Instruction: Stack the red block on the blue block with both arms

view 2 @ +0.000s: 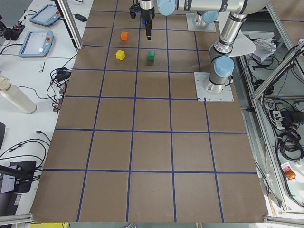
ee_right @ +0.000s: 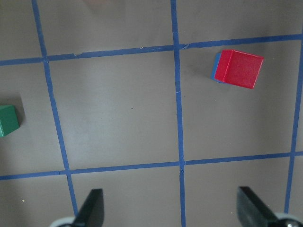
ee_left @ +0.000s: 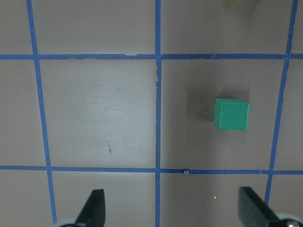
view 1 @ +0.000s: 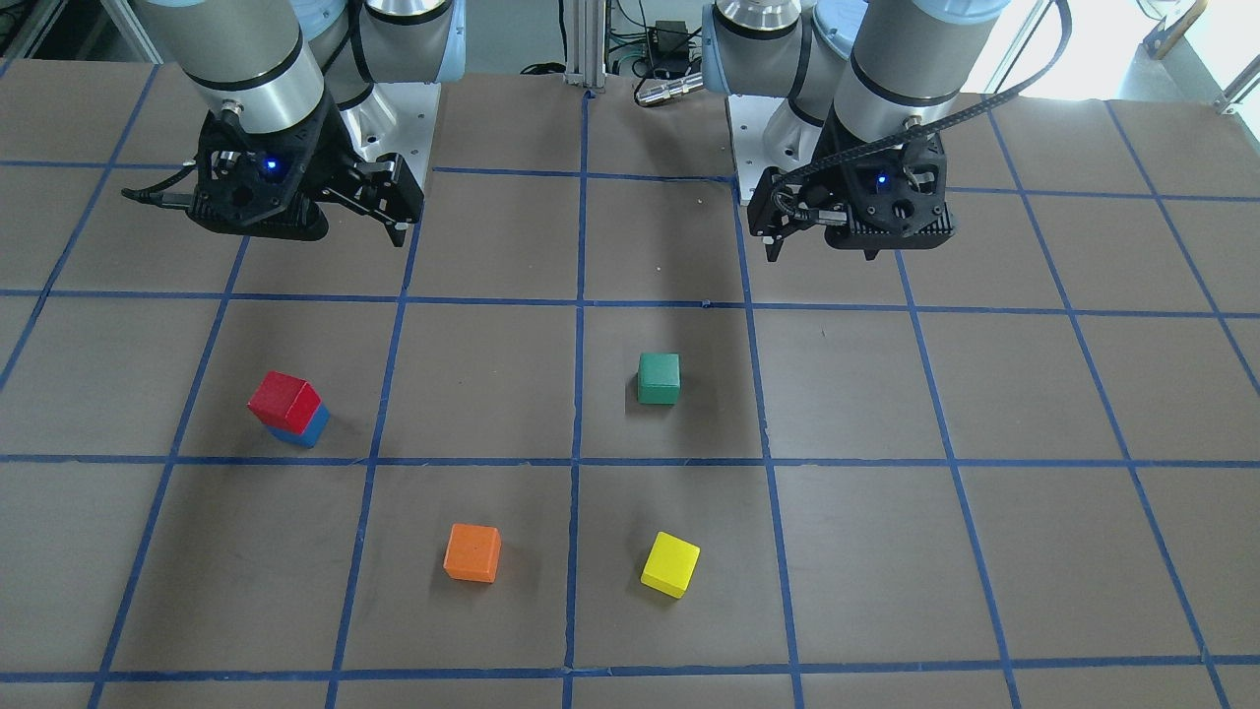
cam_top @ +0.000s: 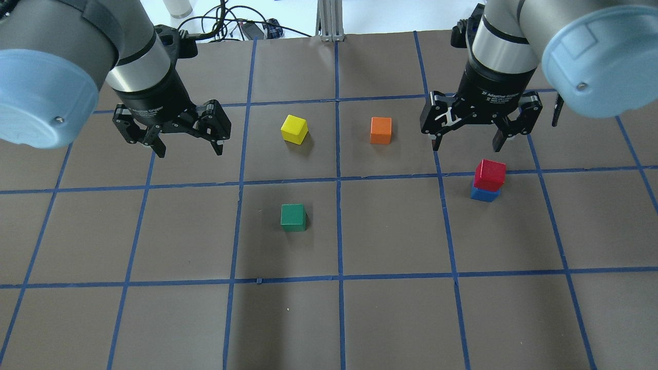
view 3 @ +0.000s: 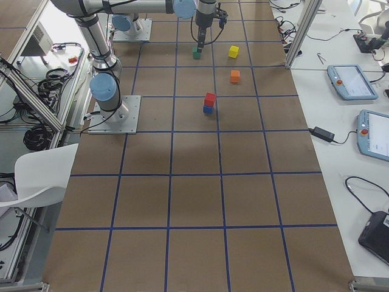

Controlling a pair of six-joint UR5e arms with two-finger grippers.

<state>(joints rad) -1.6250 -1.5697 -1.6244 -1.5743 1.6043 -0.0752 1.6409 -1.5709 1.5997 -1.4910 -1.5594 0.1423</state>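
Two claws, both raised above the table (cam_top: 390, 231) and both released.

1. Right claw (cam_top: 467, 146): jaws spread wide, gripping nothing. Its fingers (ee_right: 93, 208) frame bare brown surface and blue tape lines in the right wrist view, with the stack off to one side, clear of them.
2. Left claw (cam_top: 188, 149): jaws equally wide, gripping nothing. Its fingers (ee_left: 94, 209) frame bare table in the left wrist view.
3. Red block (cam_top: 489, 174): rests on top of the blue block, turned slightly out of line with it, so a strip of blue shows along one edge.
4. Blue block (cam_top: 484, 194): flat on the table on the robot's right side, just beside a tape line, carrying the red one. The pair stands apart from the right claw.
5. Green block (cam_top: 293, 217): alone near the middle of the table, towards the left claw's side, well apart from the stack.
6. Yellow block (cam_top: 294, 128): farther from the robot than the green one, turned at an angle to the grid.
7. Orange block (cam_top: 381, 130): near the yellow one, across a tape line, between it and the right claw.

All three spare blocks lie clear of both claws.
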